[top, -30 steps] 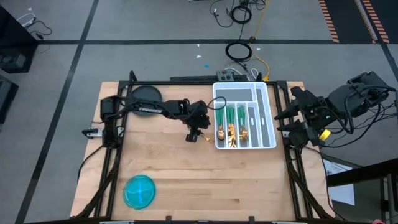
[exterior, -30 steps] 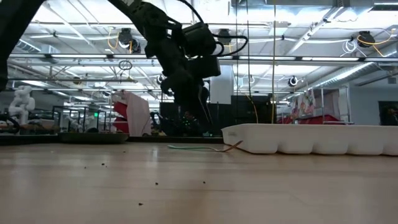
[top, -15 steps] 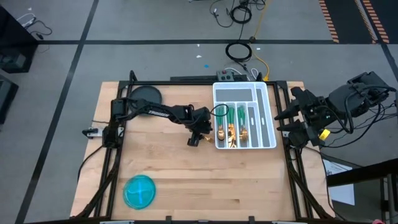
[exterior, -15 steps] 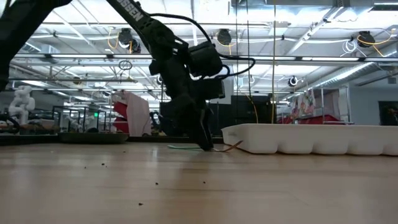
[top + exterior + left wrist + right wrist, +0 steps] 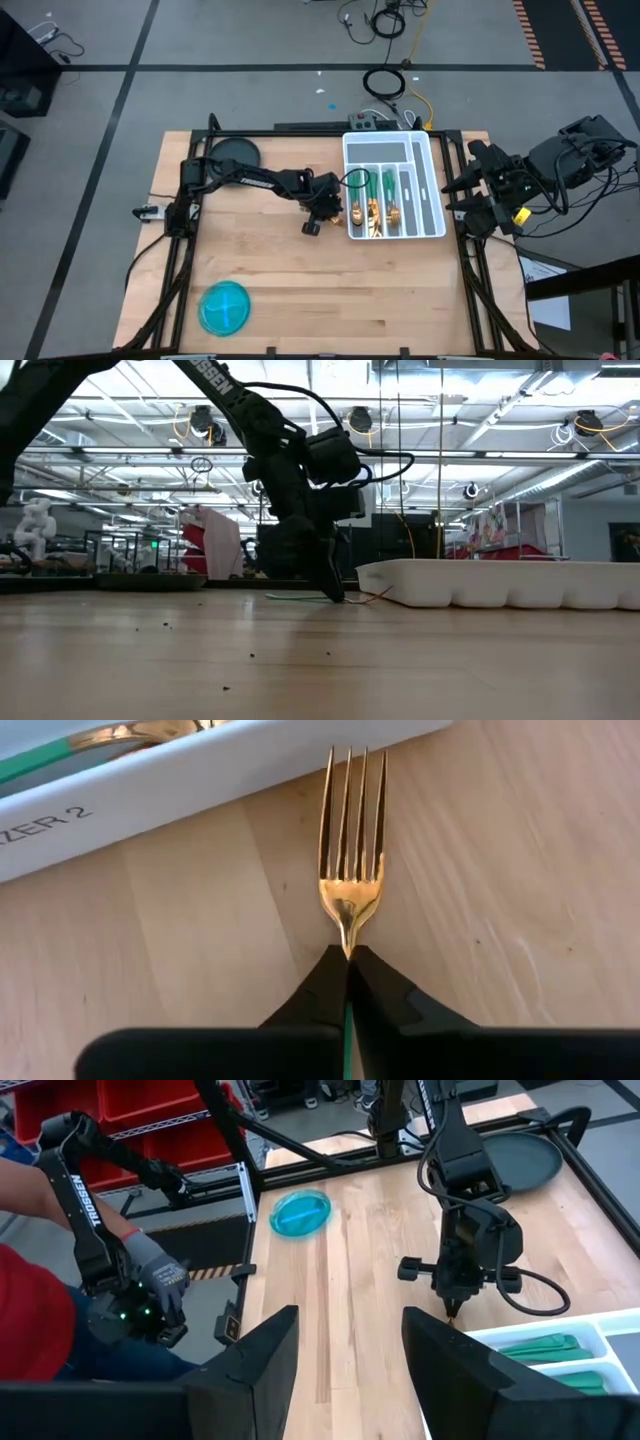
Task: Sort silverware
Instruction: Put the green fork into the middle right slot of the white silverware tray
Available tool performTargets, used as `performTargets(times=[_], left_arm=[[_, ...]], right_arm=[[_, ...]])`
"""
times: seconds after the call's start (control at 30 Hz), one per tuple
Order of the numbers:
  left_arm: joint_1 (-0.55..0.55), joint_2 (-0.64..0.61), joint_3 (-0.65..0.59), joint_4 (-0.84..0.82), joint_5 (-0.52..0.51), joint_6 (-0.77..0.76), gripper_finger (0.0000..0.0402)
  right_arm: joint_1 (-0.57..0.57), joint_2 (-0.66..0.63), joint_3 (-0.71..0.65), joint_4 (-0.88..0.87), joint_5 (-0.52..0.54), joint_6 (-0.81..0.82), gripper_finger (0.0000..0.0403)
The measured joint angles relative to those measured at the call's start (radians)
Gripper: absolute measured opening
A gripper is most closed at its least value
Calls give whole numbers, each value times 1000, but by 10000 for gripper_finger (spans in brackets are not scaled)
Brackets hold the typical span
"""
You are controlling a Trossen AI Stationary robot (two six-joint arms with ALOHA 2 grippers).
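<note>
One fork (image 5: 351, 860) lies flat on the surface (image 5: 300, 280) just beside the white tray (image 5: 437, 222). Left claw (image 5: 348, 982) is pinched on its neck — low, for a clean lift. Right claw (image 5: 342, 1370), fingers apart, waits off the surface's edge.

White compartmented tray (image 5: 424, 150) sits toward the table's (image 5: 300, 290) right; blue bowl (image 5: 224, 307) (well apart) near its front-left corner.

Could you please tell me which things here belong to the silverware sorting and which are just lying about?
Job:
gold-headed, teal-handled fork, gripped by left gripper
gold-and-teal silverware in white compartmented tray

Lying about:
round blue bowl
dark round plate
right gripper, waiting
</note>
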Motion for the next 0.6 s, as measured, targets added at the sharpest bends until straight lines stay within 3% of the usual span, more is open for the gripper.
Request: performTargets(times=[0.3, 0.6], left_arm=[[-4, -47, -3, -55, -18, 30, 4], [-9, -80, -5, -222, -47, 55, 4]], right_arm=[[0, 0, 0, -6, -2, -2, 171], [0, -4, 0, -7, -2, -7, 171]])
